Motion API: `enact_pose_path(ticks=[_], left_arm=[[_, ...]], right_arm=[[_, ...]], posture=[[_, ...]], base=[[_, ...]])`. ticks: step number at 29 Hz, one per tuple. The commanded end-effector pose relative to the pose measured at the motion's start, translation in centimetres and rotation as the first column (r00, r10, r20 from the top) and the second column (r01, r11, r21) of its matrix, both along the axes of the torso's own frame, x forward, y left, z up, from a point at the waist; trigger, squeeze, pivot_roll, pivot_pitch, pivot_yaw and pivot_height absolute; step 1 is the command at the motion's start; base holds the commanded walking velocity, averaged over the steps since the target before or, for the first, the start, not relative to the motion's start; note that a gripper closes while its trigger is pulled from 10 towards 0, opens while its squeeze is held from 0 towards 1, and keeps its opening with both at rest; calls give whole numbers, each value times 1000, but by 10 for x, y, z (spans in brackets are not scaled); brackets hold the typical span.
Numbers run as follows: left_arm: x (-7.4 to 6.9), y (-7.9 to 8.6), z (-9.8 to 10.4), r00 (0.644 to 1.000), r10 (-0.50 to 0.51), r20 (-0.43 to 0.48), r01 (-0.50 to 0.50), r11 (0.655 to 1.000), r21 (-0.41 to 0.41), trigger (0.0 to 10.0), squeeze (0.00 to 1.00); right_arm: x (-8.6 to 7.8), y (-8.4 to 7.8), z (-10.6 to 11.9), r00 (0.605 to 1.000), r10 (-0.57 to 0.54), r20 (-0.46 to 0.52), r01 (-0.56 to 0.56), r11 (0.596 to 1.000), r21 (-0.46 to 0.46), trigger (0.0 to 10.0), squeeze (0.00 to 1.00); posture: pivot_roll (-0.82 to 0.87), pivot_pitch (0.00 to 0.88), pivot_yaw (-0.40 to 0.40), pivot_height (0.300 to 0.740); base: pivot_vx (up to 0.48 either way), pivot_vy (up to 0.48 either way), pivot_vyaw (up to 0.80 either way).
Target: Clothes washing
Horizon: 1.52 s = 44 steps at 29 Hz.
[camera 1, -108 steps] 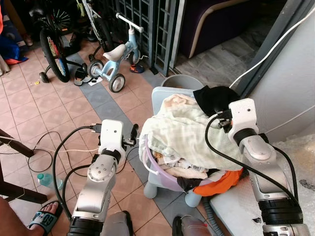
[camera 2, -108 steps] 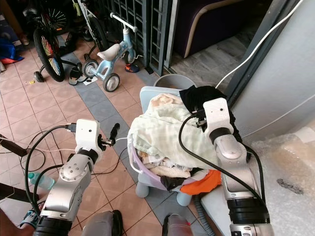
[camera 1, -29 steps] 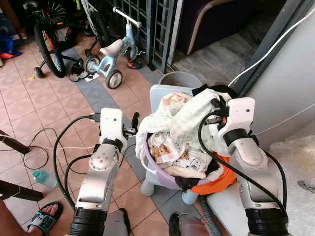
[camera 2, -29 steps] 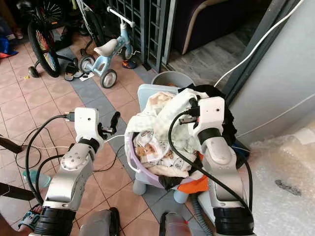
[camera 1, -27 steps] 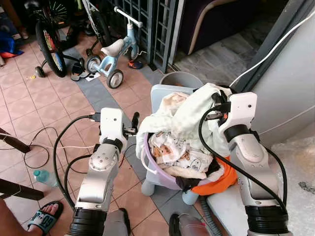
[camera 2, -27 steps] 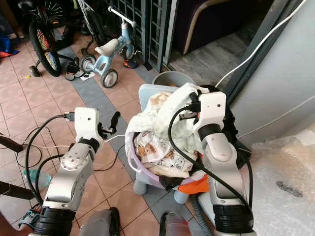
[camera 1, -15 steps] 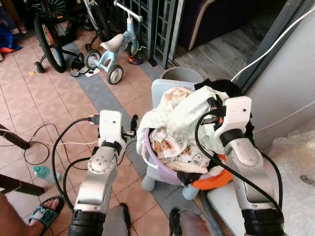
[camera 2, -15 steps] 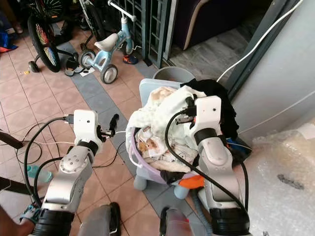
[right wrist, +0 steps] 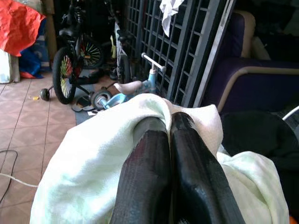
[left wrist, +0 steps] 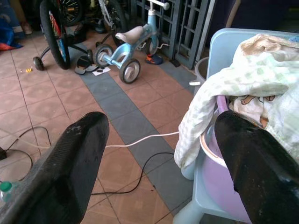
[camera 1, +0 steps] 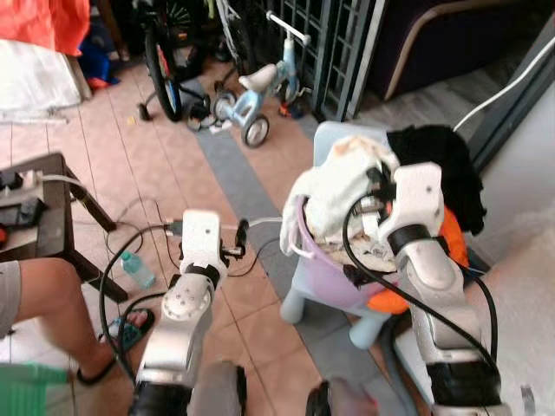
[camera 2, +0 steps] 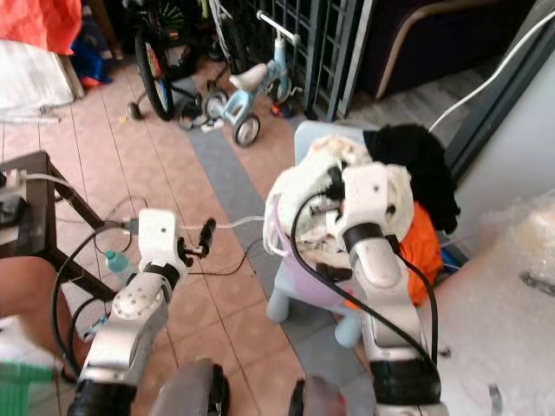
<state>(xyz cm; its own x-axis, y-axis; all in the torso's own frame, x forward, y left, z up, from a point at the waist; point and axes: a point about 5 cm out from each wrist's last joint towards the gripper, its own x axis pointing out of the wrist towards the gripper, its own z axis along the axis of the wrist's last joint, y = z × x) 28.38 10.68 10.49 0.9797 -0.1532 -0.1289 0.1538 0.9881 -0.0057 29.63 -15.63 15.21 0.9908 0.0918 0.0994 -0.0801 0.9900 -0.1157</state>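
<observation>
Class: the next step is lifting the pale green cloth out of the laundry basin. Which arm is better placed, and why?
The right. The right gripper is shut on the pale green cloth above the purple basin. The left gripper is open beside it, holding nothing.

Lavender basin [camera 1: 334, 279] mostly buried under pale green cloth [right wrist: 93, 168]. Person's leg [camera 1: 48, 299] cut off at left edge. Robot's feet blurred along bottom edge. Right gripper [right wrist: 169, 122] fingertips wrapped in cloth folds.
</observation>
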Motion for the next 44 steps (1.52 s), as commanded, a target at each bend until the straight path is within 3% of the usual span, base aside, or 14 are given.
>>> enact_pose_path(ticks=[1,2,3,11,14,19,22,27,44], left_arm=[[1,-1,4,1000,-14,21,14,1000,-9,10000,0],[2,0,4,1000,-16,24,17,1000,-11,10000,0],[2,-1,6,999,-27,33,28,999,-29,10000,0],[3,-4,10,996,-65,61,68,996,-58,10000,0],[3,-4,10,995,-72,64,76,995,-65,10000,0],[3,-5,10,995,-75,69,80,994,-69,10000,0],[3,-4,11,994,-81,74,86,993,-75,10000,0],[2,-6,11,992,-95,80,101,991,-84,10000,0],[1,-7,10,992,-106,74,112,989,-93,10000,0]], right_arm=[[1,0,10,999,-11,48,10,1000,6,0,0],[2,-1,11,998,-16,55,16,1000,7,0,0],[4,-1,14,998,-19,66,19,1000,-3,9647,0],[24,-20,41,985,-90,150,100,993,-61,10000,0],[36,-48,64,956,-184,227,211,972,-100,10000,0],[41,-72,77,928,-262,263,302,945,-124,10000,0],[43,-94,87,886,-353,300,408,902,-143,10000,0],[43,-112,97,845,-413,341,485,859,-161,10000,0],[43,-122,103,812,-444,378,537,822,-189,10000,0]], posture=[[-21,105,-10,740],[-23,105,-8,740],[-24,103,-8,740],[-31,96,-6,740],[-31,94,-7,740],[-31,94,-8,740],[-34,94,-6,740],[-36,95,-3,740],[-39,98,-4,740]], base=[[0,0,0],[0,0,0],[0,0,0],[0,0,-300],[0,0,-800],[0,0,-800],[0,0,-800],[110,0,-800],[316,0,-800]])
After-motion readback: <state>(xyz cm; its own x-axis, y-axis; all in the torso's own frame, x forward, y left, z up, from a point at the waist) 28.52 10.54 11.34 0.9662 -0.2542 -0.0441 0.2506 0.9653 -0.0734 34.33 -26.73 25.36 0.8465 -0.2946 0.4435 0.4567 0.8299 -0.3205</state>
